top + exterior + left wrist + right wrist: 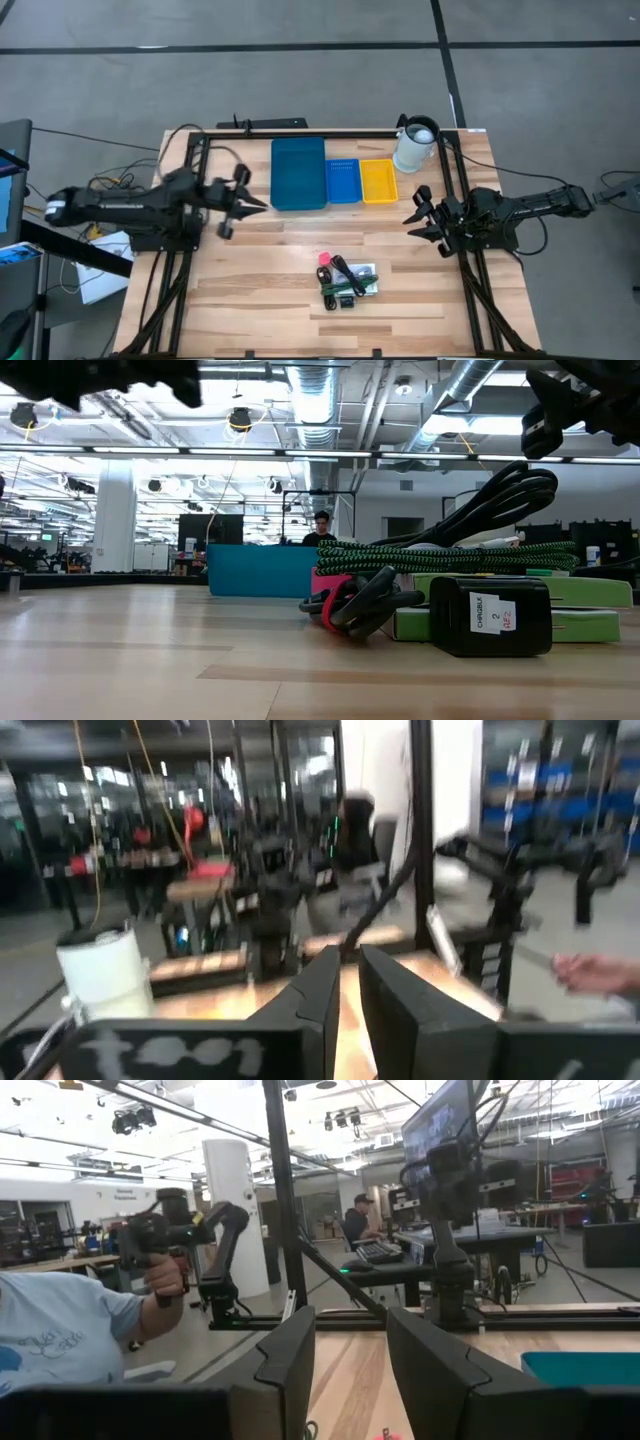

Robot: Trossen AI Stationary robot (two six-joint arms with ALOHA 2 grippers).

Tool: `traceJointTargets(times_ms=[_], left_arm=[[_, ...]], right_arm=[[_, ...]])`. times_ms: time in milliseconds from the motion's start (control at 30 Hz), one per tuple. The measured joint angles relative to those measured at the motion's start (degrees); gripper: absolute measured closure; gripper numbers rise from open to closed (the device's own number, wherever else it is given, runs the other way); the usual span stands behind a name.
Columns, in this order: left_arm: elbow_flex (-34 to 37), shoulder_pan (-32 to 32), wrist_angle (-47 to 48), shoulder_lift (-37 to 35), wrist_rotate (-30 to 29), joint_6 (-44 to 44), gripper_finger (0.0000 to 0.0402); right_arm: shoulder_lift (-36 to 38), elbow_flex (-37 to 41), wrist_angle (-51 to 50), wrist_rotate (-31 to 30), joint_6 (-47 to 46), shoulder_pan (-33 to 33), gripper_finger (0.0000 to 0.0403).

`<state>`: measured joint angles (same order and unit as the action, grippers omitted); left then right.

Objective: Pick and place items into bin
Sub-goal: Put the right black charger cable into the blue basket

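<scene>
Items lie clustered on the table's near side in the high view, none visibly in the bins. Low view shows the same pile untouched. Left gripper looks nearly clenched, empty; right gripper stands parted, empty. Task appears barely begun

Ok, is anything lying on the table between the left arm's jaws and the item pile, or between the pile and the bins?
Nothing visible. Bare wooden table lies between the left gripper and the small pile of cables and boxes. Bare wood also separates the pile from the large dark blue bin, the small blue bin and the yellow bin.
</scene>
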<state>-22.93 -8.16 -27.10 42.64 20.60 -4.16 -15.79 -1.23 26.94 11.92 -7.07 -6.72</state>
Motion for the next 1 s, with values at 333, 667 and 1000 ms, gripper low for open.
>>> traceJointTargets(times_ms=[333,667,1000], left_arm=[[-13.7,0.0,6.4,20.4,1.7,-6.8,0.0364],[-20.7,1.5,6.8,33.0,1.6,-10.0,0.0288],[-33.1,6.6,19.2,45.0,0.4,-16.4,0.0255]], right_arm=[[0.0,0.0,0.0,0.0,0.0,0.0,0.0281],[0.0,0.0,0.0,0.0,0.0,0.0,0.0281],[0.0,0.0,0.0,0.0,0.0,0.0,0.0281]])
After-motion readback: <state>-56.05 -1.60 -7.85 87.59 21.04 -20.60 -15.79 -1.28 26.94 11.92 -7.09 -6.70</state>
